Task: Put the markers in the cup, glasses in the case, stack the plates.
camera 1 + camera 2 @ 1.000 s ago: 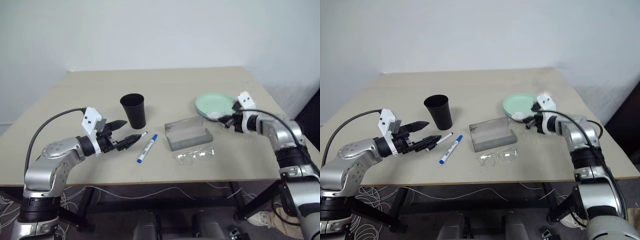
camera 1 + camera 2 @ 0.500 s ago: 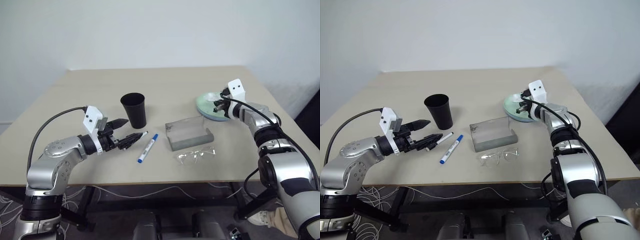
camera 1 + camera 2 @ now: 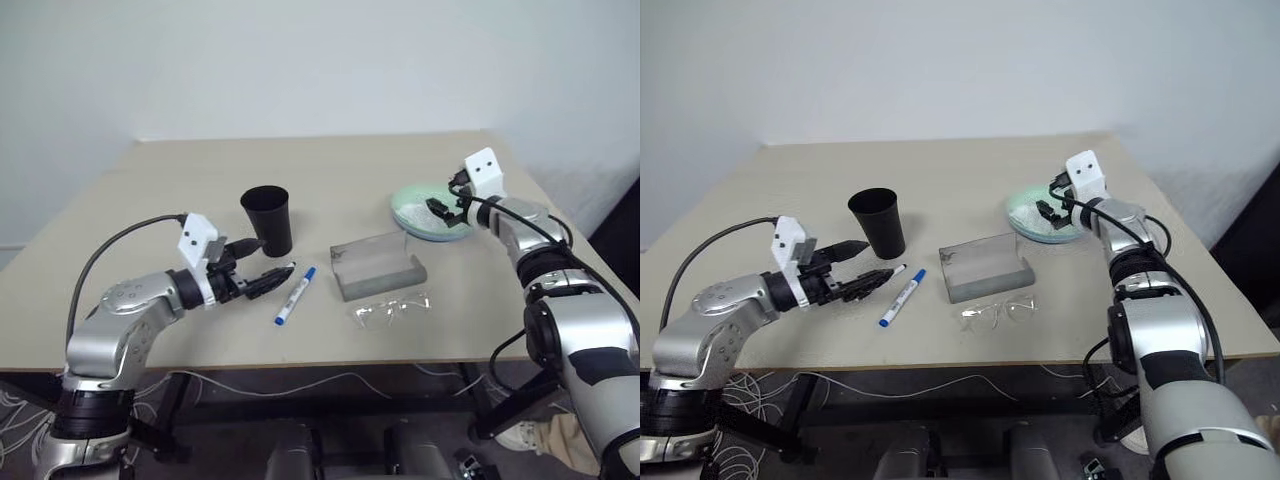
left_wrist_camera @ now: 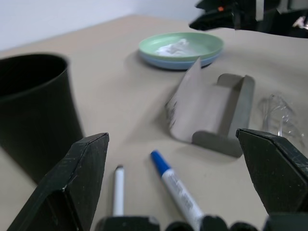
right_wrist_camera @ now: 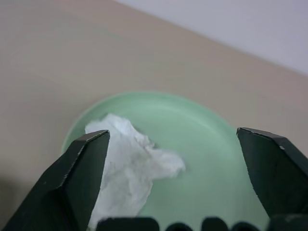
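The mint green plate point(image 3: 420, 211) lies on the light blue plate point(image 4: 177, 61) at the table's right, with a crumpled white tissue point(image 5: 128, 162) in it. My right gripper point(image 3: 441, 207) hovers open just over these plates, holding nothing. The black cup point(image 3: 266, 221) stands upright left of centre. Just in front of it lie the black-capped marker point(image 3: 283, 269) and the blue-capped marker point(image 3: 295, 295). My left gripper point(image 3: 263, 262) is open, level with the table, its fingertips point(image 3: 282, 272) beside the black-capped marker. The grey case point(image 3: 380, 268) lies open mid-table, the clear glasses point(image 3: 390, 311) in front of it.
The table's front edge point(image 3: 330, 363) runs close below the glasses. A bare tan tabletop point(image 3: 330, 170) stretches behind the cup and the plates up to the white wall.
My right gripper has opened, let go of the white tissue and swung forward over the plates. My left gripper has crept right, closer to the markers.
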Available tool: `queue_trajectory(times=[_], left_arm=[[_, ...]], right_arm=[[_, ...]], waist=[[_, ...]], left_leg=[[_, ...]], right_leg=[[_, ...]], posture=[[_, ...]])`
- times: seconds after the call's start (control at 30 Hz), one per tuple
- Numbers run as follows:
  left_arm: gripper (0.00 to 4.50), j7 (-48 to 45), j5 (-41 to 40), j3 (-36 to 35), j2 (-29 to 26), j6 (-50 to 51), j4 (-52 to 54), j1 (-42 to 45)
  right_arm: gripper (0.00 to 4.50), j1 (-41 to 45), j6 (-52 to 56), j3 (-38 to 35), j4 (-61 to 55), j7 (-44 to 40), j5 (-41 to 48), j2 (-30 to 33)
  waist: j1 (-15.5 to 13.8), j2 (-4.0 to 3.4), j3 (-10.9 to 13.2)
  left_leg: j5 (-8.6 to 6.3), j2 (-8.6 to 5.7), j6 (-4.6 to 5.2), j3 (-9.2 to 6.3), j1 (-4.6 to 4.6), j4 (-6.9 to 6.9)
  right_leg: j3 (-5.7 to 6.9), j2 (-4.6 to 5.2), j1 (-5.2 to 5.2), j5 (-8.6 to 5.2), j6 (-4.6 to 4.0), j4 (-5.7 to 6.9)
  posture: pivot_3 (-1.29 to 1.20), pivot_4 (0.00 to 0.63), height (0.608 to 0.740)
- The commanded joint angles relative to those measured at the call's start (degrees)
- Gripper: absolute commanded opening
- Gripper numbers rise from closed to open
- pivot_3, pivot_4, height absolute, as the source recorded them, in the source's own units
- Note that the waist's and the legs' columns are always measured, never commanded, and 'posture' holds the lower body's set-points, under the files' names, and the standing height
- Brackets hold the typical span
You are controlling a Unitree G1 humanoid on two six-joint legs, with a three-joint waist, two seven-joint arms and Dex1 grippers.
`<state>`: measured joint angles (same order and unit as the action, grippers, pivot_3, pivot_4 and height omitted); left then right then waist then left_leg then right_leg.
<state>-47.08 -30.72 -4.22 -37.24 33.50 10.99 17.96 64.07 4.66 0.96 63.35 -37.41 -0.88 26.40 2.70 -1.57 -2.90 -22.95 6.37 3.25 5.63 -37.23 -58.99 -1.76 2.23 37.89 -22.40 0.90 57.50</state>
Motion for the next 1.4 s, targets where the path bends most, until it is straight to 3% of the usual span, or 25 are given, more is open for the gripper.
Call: queue_trajectory(times=[0.03, 0.2, 0.43, 0.63, 0.87, 1.33, 1.4], left_arm=[[4.50, 0.10, 1.83, 4.59, 0.87, 1.93, 1.02, 6.15], [4.50, 0.28, 5.98, 12.81, 2.89, 5.63, -1.16, 15.04], [4.50, -5.84, 11.07, 26.68, 5.37, 12.16, -3.96, 28.26], [4.50, -9.53, 17.46, 37.54, 7.66, 13.52, -5.66, 35.49], [4.50, -13.63, 22.87, 45.11, 10.41, 12.79, -10.04, 40.14], [4.50, -15.09, 29.38, 46.45, 19.64, 8.37, -22.13, 42.36], [4.14, -15.40, 30.13, 46.63, 19.89, 7.99, -22.71, 42.26]], right_arm=[[4.48, -2.95, 9.01, 0.17, -16.06, -8.89, 2.88, 3.63], [4.48, -11.73, 23.90, 1.67, -38.85, -19.87, 6.38, 10.34], [4.48, -25.11, 26.50, -1.84, -60.51, -35.49, 16.95, 21.57], [4.48, -29.96, 27.06, -4.56, -66.18, -39.36, 21.73, 26.90], [4.48, -36.85, 24.85, -10.10, -71.90, -42.12, 25.82, 32.43], [4.48, -44.76, 25.18, -15.51, -77.47, -37.55, 28.74, 33.92], [4.50, -45.17, 25.20, -15.63, -77.74, -37.04, 28.96, 33.99]], waist=[[0.01, -0.01, -0.01], [-0.16, -0.06, 0.00], [-0.15, -0.07, 0.06], [-0.02, 0.08, 0.16], [-0.32, 0.17, 0.22], [-1.59, 0.34, 0.34], [-1.71, 0.34, 0.34]], left_leg=[[0.00, -0.02, 0.00, -0.05, 0.06, 0.02], [-0.01, -0.05, 0.02, -0.15, 0.32, 0.24], [0.00, -0.18, 0.03, -0.19, 0.46, 0.19], [-0.05, -0.44, 0.11, -0.35, 0.57, 0.17], [-0.11, -0.45, 0.22, -0.58, 0.54, 0.18], [-0.22, -0.56, 0.43, -0.82, 0.53, 0.06], [-0.22, -0.56, 0.43, -0.88, 0.52, 0.06]], right_leg=[[0.02, 0.00, -0.13, 0.00, 0.01, -0.08], [0.14, 0.00, -0.61, -0.02, 0.00, -0.56], [0.09, 0.00, -0.73, -0.10, -0.01, -0.80], [-0.19, -0.16, -0.67, -0.14, 0.01, -0.64], [-0.28, -0.23, -0.62, -0.19, 0.05, -0.70], [-0.43, -0.27, -0.60, -0.36, 0.33, -0.72], [-0.42, -0.29, -0.61, -0.36, 0.33, -0.74]], posture=[[0.00, 0.000, 0.612], [0.00, 0.000, 0.612], [0.00, 0.000, 0.612], [0.00, 0.000, 0.612], [0.00, 0.000, 0.612], [0.00, 0.000, 0.612], [0.00, 0.000, 0.612]])
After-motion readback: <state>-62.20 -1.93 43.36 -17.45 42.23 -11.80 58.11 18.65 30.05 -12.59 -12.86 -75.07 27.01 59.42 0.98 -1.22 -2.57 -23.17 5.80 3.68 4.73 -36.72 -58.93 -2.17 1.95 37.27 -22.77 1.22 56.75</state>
